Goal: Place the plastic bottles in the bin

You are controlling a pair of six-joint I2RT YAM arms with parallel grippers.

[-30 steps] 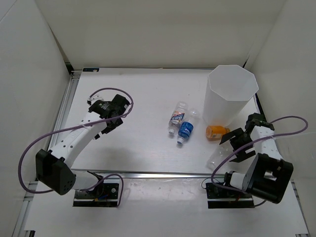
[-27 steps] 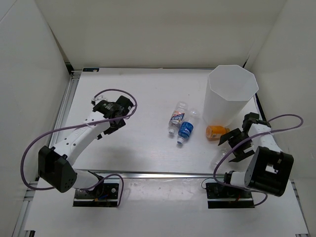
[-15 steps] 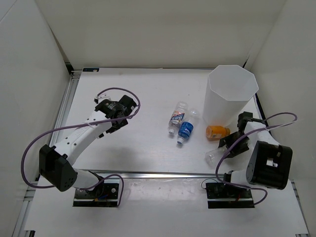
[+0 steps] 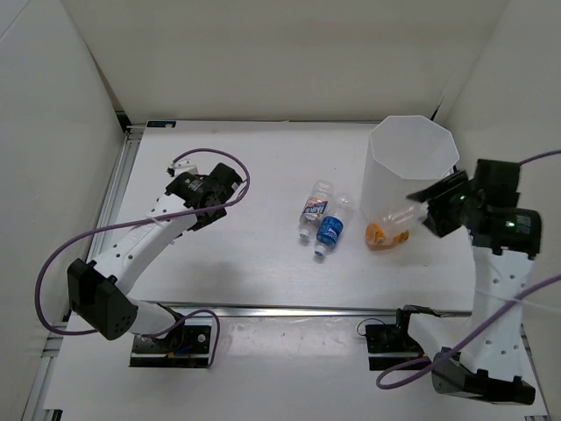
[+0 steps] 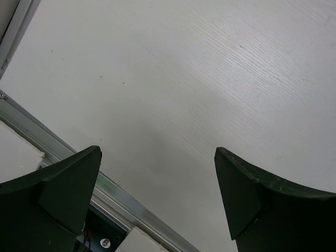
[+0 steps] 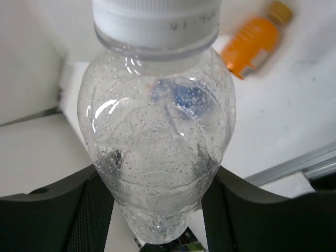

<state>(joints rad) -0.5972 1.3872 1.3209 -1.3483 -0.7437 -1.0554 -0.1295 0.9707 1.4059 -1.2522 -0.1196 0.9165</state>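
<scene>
One bottle [image 6: 157, 131] is clamped in your right gripper [image 4: 431, 210]; raise it above the bin [image 4: 390, 175] rim before releasing. Left gripper [image 5: 157, 157]: spread, empty.

White worktop [image 4: 263, 167] enclosed on three sides.
A plain white back wall [image 4: 280, 61], left wall [image 4: 44, 175] and right wall [image 4: 517, 88] rise from its edges; aluminium rails [image 4: 118, 175] line the left and near edges, under soft, even light.
</scene>
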